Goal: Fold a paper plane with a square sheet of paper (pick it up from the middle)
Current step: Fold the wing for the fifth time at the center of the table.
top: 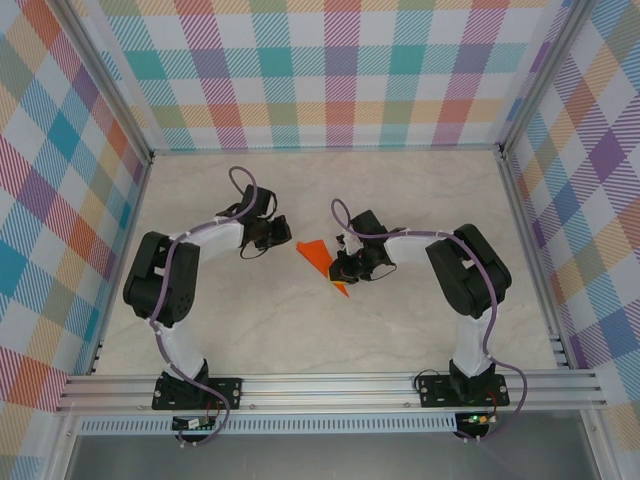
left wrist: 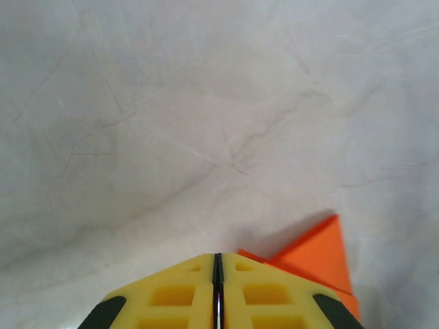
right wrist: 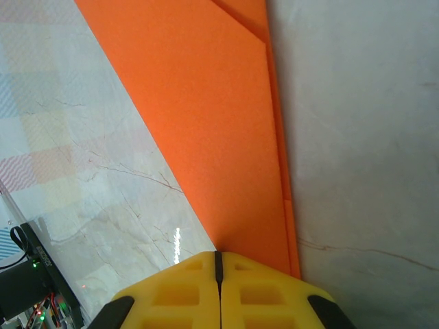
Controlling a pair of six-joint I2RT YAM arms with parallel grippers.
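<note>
- The cell is being closed in on three sides by plaid walls (top: pixel 340 70), with an aluminium rail (top: pixel 330 385) running across the near edge. Open room is being left all round the work.
- The bench (top: pixel 300 330) is pale, marbled, smooth and slightly glossy. Judgement: thin paper is likely being given little grip on it and could slide under a push.
- The orange paper (top: pixel 318 256) (right wrist: pixel 212 137) (left wrist: pixel 319 257) is lying flat mid-bench between the two tools, folded to a narrow wedge. Its long axis is running from the wide end at far-left to the point at near-right.
- The right tool (top: pixel 346 272) (right wrist: pixel 218 255) is being seen with jaws shut and nothing in the seam. It is sitting at the narrow near end, and the paper is stretching straight ahead of its tip. Contact cannot be told. This arm is being judged the nearer.
- The left tool (top: pixel 283 236) (left wrist: pixel 217 257) is slightly open and empty, just beside the wide corner. The paper is lying to its right, and touch cannot be told.
</note>
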